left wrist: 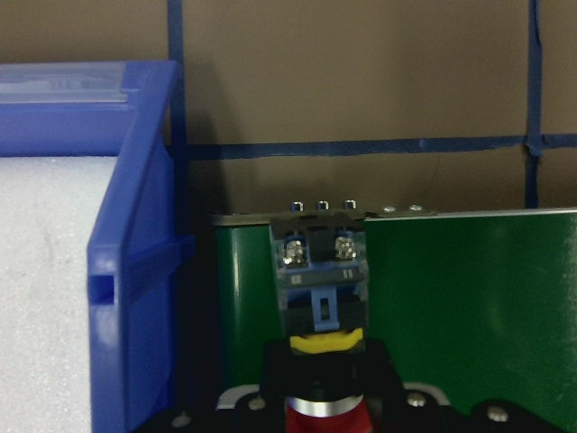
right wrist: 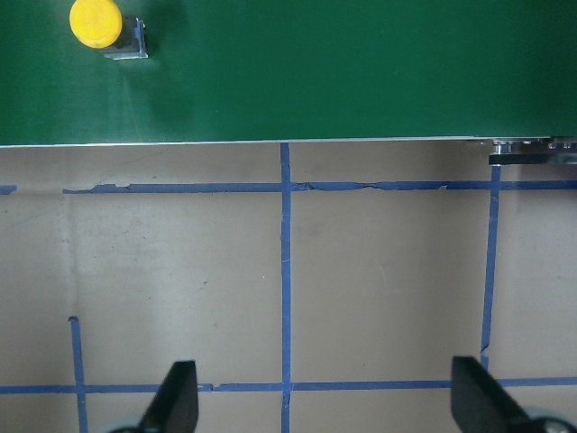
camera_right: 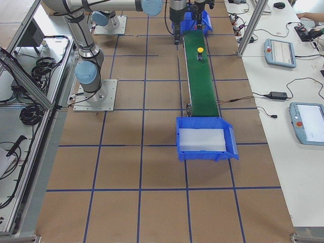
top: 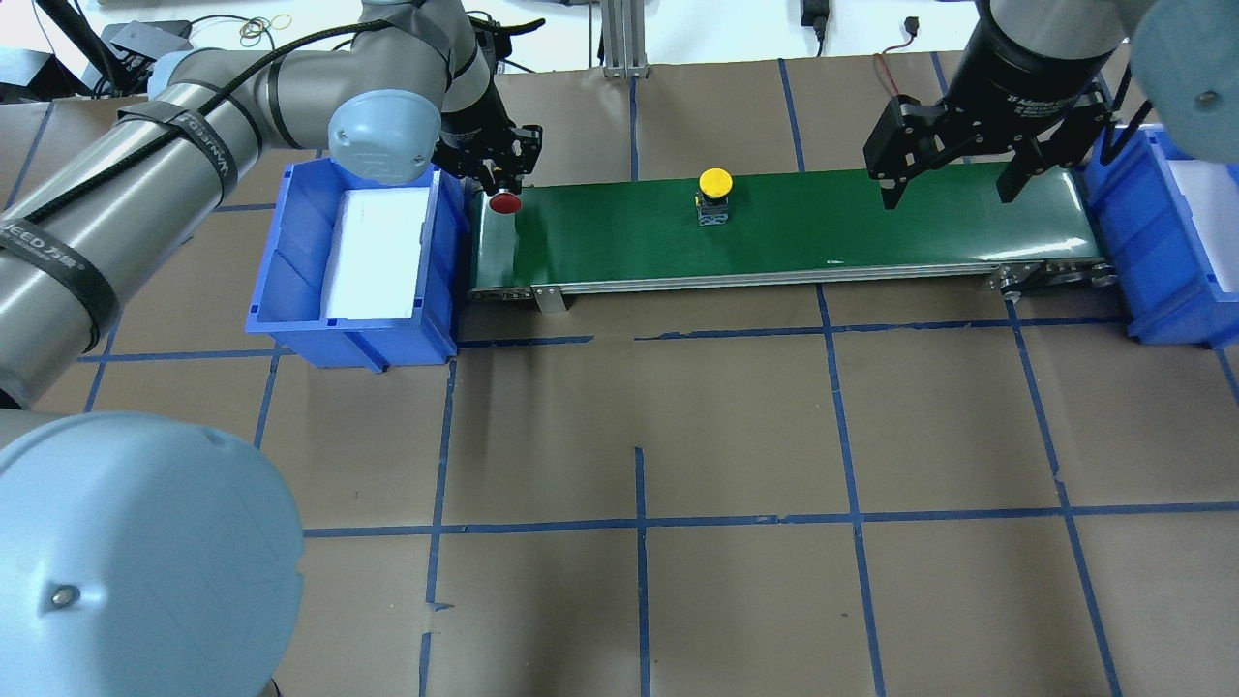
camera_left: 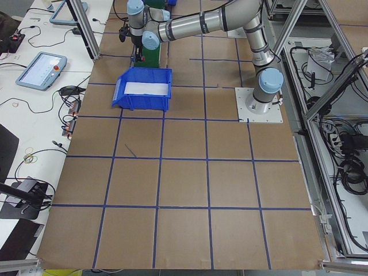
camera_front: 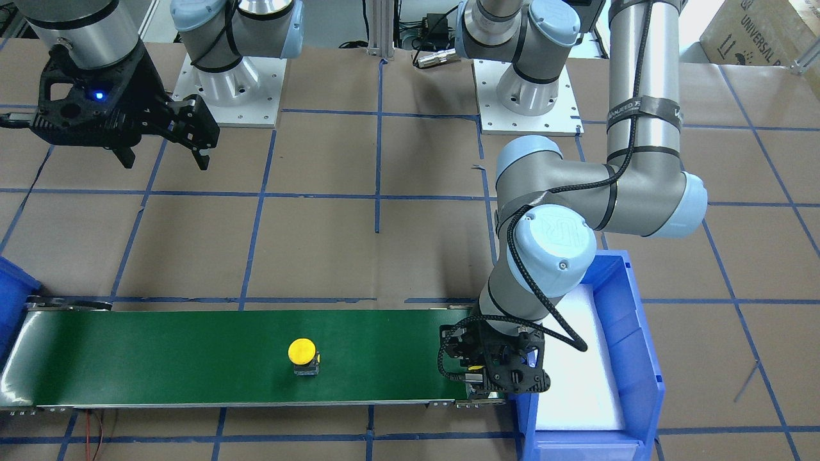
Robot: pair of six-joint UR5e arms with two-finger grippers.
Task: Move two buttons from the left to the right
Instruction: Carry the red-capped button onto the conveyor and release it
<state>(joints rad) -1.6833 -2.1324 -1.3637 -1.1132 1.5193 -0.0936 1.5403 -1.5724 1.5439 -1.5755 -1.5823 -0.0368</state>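
L bin (top: 290, 254), blue, sits just beside the left gripper (top: 504, 184) on its outer side and holds 1 white foam pad (top: 373, 252). L jaws are clamped on the red button (top: 504, 203), at the near end of the green belt (top: 871, 227). The wrist cam shows the button's (left wrist: 320, 280) silver collar and yellow ring between the pads, w/ the terminal block sticking out past them over the belt's end. Can't tell if it touches the belt. The yellow button (top: 715, 184) stands upright on the belt, cap up, well apart from both sets of jaws and approx. midway between the 2 grippers. The right gripper (top: 947, 198) hangs w/ jaws spread wide and nothing between them. Its fingers (right wrist: 176, 401) frame bare brown paper and blue tape, w/ the belt edge ahead of the tips. R bin (top: 1152, 281), blue, is just outboard of the R jaws, also w/ 1 white foam pad (top: 1205, 213) inside.
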